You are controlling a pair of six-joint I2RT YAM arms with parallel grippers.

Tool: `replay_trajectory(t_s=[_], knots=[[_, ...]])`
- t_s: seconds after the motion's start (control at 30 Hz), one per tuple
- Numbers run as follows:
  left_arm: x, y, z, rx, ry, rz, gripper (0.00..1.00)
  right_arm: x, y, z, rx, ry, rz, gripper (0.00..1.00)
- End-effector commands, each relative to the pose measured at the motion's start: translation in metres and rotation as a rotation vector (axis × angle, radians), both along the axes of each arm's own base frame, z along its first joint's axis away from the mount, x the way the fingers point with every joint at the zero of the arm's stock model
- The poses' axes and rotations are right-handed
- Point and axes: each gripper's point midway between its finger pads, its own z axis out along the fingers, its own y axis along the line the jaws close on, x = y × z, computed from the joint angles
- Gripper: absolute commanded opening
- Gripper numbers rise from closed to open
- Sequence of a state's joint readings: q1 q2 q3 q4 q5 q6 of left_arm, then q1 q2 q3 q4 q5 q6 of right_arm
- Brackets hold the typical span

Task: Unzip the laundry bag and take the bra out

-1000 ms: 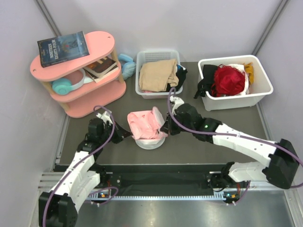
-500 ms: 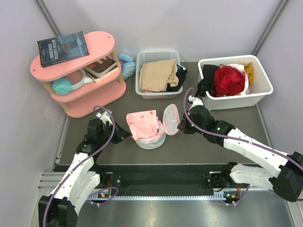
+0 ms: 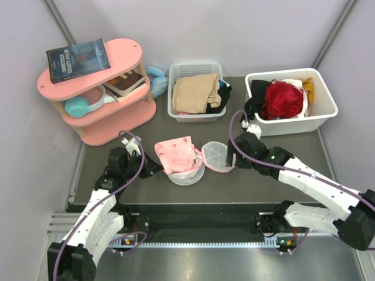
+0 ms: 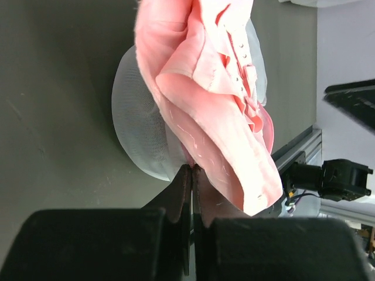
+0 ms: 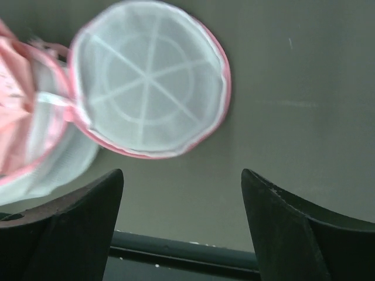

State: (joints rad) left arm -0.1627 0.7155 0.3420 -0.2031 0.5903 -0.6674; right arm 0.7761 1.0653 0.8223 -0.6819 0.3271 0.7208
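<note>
The round white mesh laundry bag with pink zipper trim [image 3: 186,174] lies on the dark desk [image 3: 263,181], on the arms' side of the white slatted plastic basket [image 3: 195,93] holding beige cloth. It is unzipped. Its circular lid [image 3: 215,156] is flopped flat beside it, toward the right arm. The bra [image 3: 176,153], here a soft pink fabric piece with a ruffled edge, mounds up out of the bag's open mouth and is not yet free.

The left pincer [image 4: 191,170], on the bag's side away from the lid, has its fingers pressed tight together on the bag's edge, right where the mesh meets pink cloth. The right pincer [image 5: 181,175] hangs over the lid with its fingers wide apart and nothing between them.

The likely trouble lies in that left pinch. If it has caught pink fabric along with the mesh, pulling on the bra would be fighting the anchor and would drag the whole bag across the desk. If the pinch slips, the light bag would simply rise with the garment. Ruffles or fastenings could snag the mesh. A low reach by the right pincer might also close on the lid or zipper trim instead of the bra.
</note>
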Motion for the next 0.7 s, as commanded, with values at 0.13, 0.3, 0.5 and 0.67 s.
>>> replay_trajectory(t_s=[0.13, 0.3, 0.5, 0.67], knots=[[-0.001, -0.007, 0.013, -0.011, -0.071, -0.076, 0.0, 0.027, 0.09, 0.086, 0.113, -0.234, 0.374, 0.84], [0.0, -0.008, 0.015, -0.009, -0.074, -0.081, 0.0, 0.007, 0.181, 0.096, 0.185, -0.277, 0.64, 0.89], [0.001, -0.007, 0.018, -0.005, -0.069, -0.076, 0.0, -0.009, 0.237, 0.059, 0.145, -0.219, 0.767, 0.91], [0.002, -0.007, 0.021, -0.009, -0.07, -0.068, 0.0, -0.009, 0.254, 0.036, 0.108, -0.207, 0.793, 0.91]])
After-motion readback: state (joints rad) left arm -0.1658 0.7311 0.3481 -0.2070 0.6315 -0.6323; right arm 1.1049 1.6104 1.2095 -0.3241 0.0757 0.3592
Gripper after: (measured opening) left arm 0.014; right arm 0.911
